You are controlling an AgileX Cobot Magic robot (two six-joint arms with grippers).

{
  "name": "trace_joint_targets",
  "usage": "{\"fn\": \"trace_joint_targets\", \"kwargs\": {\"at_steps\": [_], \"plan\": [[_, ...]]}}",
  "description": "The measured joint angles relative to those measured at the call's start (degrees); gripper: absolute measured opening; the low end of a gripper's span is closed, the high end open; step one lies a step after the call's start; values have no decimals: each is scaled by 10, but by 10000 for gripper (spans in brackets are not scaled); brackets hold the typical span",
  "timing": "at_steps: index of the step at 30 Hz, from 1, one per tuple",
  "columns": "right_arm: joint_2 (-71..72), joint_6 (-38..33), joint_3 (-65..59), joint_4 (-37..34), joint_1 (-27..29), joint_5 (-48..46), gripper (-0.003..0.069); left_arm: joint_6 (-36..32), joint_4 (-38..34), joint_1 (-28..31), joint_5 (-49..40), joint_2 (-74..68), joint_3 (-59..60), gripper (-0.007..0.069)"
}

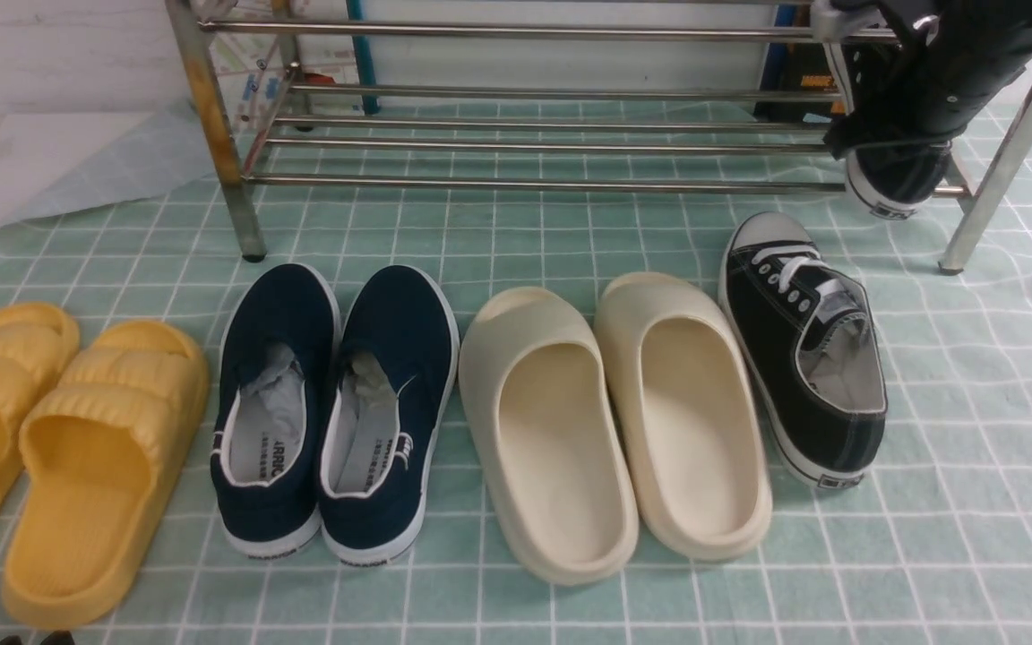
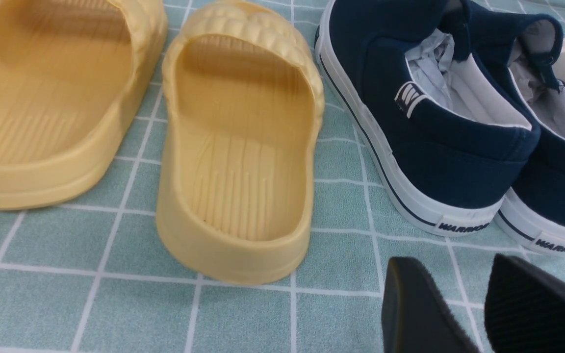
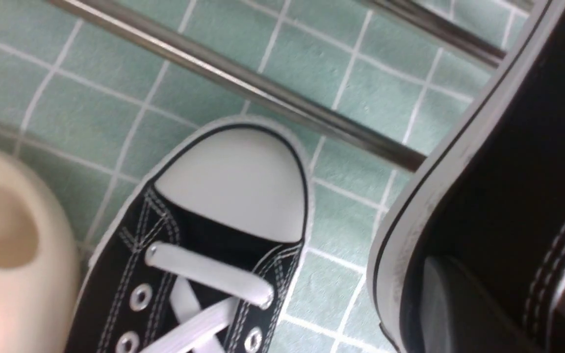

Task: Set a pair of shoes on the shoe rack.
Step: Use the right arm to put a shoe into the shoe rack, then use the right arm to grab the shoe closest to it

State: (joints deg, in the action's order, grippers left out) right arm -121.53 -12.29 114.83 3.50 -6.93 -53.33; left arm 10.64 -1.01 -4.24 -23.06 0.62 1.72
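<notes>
One black sneaker of the pair of shoes lies on the green checked mat, toe toward the shoe rack; its white toe cap shows in the right wrist view. The other black sneaker hangs heel down at the rack's right end, near the lower front bar. My right gripper is shut on it, one finger pressed on its side wall. I cannot tell whether it touches the rack. My left gripper hovers open and empty over the mat on the near side of the row of shoes.
In a row before the rack lie yellow slides, navy slip-ons and cream slides, the cream pair close beside the floor sneaker. A rack bar runs just beyond that sneaker's toe. A rust-stained leg stands at the left.
</notes>
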Motion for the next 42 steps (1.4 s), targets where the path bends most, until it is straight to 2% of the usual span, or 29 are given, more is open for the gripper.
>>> {"fn": "trace_joint_targets", "kwargs": {"at_steps": [9,11,20,26,29,33,36,38,42], "plan": [[-22,0,0,29,0,2,98,0,0,0,0,0,0,239],[-21,0,0,31,0,2,128,0,0,0,0,0,0,239],[8,0,4,40,0,16,347,0,0,0,0,0,0,239],[9,4,5,42,-1,5,422,0,0,0,0,0,0,239],[11,20,5,41,-3,-18,441,0,0,0,0,0,0,239],[31,44,5,26,-27,-99,467,0,0,0,0,0,0,239],[66,57,-2,-25,-53,-159,470,0,0,0,0,0,0,239],[79,60,-14,-39,-62,-166,470,0,0,0,0,0,0,239],[126,83,-131,-62,-78,-169,470,0,0,0,0,0,0,239]]}}
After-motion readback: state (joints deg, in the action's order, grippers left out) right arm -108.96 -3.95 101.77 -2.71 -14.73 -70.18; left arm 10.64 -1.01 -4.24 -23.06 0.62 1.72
